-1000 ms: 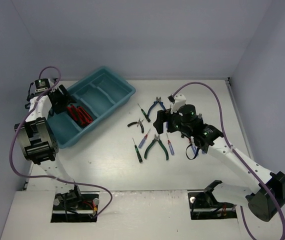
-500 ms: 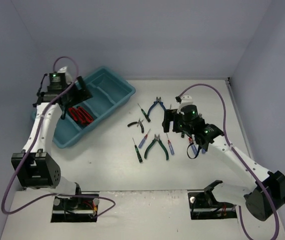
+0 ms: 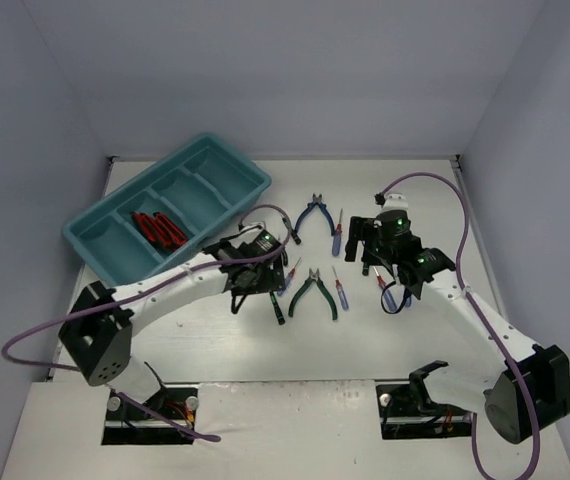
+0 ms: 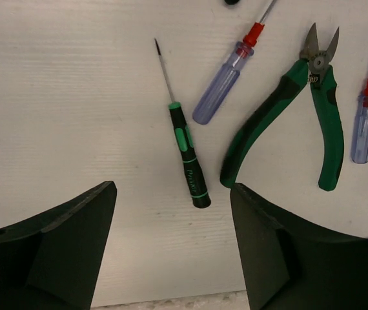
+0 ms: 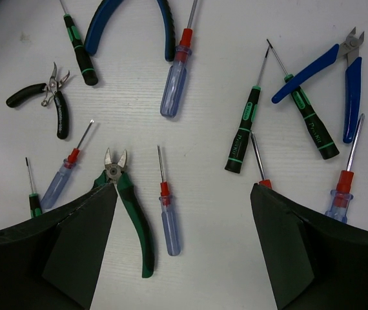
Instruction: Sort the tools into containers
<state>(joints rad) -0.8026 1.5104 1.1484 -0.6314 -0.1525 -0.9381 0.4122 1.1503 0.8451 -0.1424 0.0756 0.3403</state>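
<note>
The teal-blue rectangular plastic tray (image 3: 235,160) sits at the 10 o'clock corner of the white table (image 3: 225,340), well apart from the loose tools. Red-handled cutters (image 3: 160,230) lie in 1 of its inner compartments, toward the tray's 8 o'clock end. Which compartment exactly is hard to tell.

The left gripper (image 3: 253,280) hangs over the middle of the table, at the 9 o'clock edge of the tool cluster. Its jaws are spread with nothing between them. In its wrist view the 2 black left fingers (image 4: 61,245) frame bare table. Just at 12 o'clock of the gap lies a thin green-and-black screwdriver (image 4: 187,155), its tip pointing to 11 o'clock. At 1 o'clock of that is a clear blue-handled screwdriver with a red collar (image 4: 219,90). At 3 o'clock are the green-handled cutters (image 4: 268,110), handles splayed and beak toward 12 o'clock. None of these touches the fingers.

The right gripper (image 3: 360,245) hovers at the 3 o'clock side of the cluster, jaws likewise wide apart and empty. In its wrist view the black right fingers (image 5: 313,252) stand to either side of a short blue-handled screwdriver (image 5: 169,226) lying on the table. Small black-handled pliers (image 5: 60,119) lie at 10 o'clock. Large blue-handled pliers (image 5: 103,26) lie at 12 o'clock, partly cut off by the frame. At 2 o'clock, blue-handled cutters (image 5: 352,97) cross a second green-and-black screwdriver (image 5: 310,119). Which of those 2 lies on top cannot be told.
</note>
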